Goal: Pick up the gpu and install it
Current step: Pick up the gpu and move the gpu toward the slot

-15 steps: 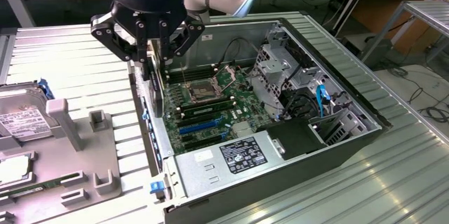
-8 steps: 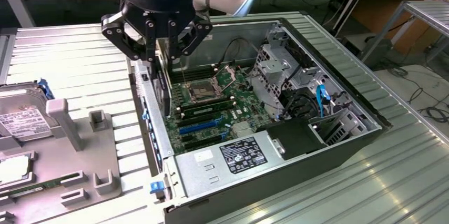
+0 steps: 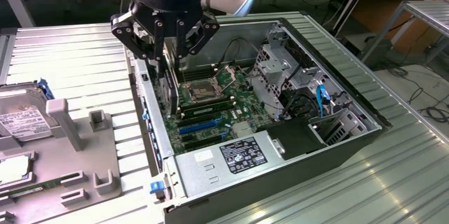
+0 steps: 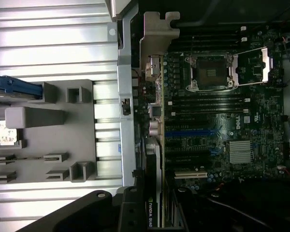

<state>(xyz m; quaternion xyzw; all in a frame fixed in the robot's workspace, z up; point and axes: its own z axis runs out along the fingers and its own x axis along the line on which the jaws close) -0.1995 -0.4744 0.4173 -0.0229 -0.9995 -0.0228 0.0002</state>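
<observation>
The ribbed metal table [image 3: 70,56] carries an open computer case [image 3: 337,103] at the centre of the exterior view. The motherboard [image 3: 224,92] lies exposed inside, with the power supply [image 3: 232,155] at the lower centre. A grey holder [image 3: 77,129] with a hard drive [image 3: 21,113] occupies the exterior view's left. The gpu [image 3: 170,84] hangs on edge at upper centre-left, just inside the case's rear wall. The fingers [image 3: 144,40] clamp its upper edge, one on each face. The processor socket [image 3: 200,91] lies just beside the card, and the blue slots [image 3: 200,125] are near its lower end.
</observation>
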